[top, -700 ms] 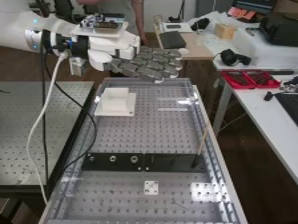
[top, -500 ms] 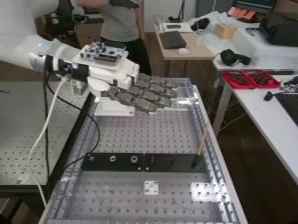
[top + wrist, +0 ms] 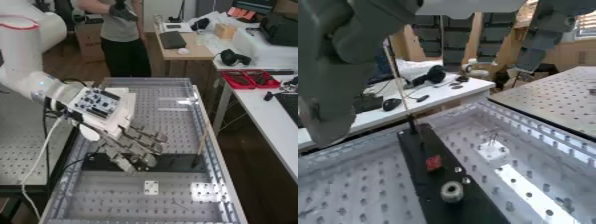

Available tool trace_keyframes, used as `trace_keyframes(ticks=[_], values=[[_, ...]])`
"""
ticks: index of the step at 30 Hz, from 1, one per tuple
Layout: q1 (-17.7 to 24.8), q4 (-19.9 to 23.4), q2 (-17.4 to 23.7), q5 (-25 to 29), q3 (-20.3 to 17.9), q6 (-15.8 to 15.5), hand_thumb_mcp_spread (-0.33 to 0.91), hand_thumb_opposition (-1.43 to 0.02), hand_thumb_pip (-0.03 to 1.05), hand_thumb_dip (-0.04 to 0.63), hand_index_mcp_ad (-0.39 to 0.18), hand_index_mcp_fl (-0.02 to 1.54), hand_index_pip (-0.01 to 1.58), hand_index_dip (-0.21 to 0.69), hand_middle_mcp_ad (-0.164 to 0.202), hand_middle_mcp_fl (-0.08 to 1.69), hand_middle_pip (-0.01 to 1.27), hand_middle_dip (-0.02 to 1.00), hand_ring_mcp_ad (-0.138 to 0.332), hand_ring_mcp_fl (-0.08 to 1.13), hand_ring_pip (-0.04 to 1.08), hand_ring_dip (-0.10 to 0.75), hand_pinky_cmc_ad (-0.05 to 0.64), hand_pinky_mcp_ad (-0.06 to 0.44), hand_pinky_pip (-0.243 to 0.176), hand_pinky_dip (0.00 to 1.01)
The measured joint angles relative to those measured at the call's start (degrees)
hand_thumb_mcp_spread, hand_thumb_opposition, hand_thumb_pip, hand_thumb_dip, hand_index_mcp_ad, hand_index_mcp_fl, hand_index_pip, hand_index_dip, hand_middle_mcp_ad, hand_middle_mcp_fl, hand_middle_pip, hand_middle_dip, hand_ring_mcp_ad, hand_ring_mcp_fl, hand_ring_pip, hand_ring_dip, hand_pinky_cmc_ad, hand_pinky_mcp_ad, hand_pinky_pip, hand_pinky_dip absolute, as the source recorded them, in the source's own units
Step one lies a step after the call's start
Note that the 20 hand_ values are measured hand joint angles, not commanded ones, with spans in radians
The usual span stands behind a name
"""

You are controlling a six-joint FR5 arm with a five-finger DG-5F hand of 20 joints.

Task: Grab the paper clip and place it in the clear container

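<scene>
Fingers apart, my robot hand hangs over the black strip, apparently approaching, with a descent and pinch needed at the likely paper clip near the white plate.

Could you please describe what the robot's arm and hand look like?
The arm is white and rounded, with a thin red ring around one section. A white cable runs down from near the wrist. The hand has blocky, segmented dark grey fingers and a white housing behind them, topped by a bare circuit board.
</scene>
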Motion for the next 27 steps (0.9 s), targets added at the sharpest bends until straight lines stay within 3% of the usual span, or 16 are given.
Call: trace_keyframes(ticks=[9,14,17,27], values=[[-1.7,2.0,-4.0,1.8,1.7,-0.3,0.41,-0.69,0.42,0.15,-0.023,0.12,0.11,0.084,-0.003,0.1,0.12,0.12,0.101,0.0,0.11,0.058,0.311,0.264,-0.028,0.21],[-2.4,3.8,-5.5,2.1,2.9,-0.5,0.43,-0.71,0.45,0.19,-0.038,0.23,0.34,0.129,-0.005,0.1,0.12,0.13,0.101,0.0,0.11,0.058,0.314,0.264,-0.028,0.21],[-2.8,4.7,-6.4,2.1,3.6,-0.7,0.45,-0.72,0.45,0.192,-0.04,0.27,0.56,0.133,-0.005,0.13,0.12,0.13,0.101,0.0,0.11,0.058,0.314,0.264,-0.028,0.21],[-4.3,13.5,-8.7,2.7,3.2,-2.5,0.46,-0.77,0.48,0.237,-0.065,0.28,0.81,0.15,-0.003,0.16,0.12,0.14,0.099,0.0,0.11,0.075,0.312,0.264,-0.007,0.19]])
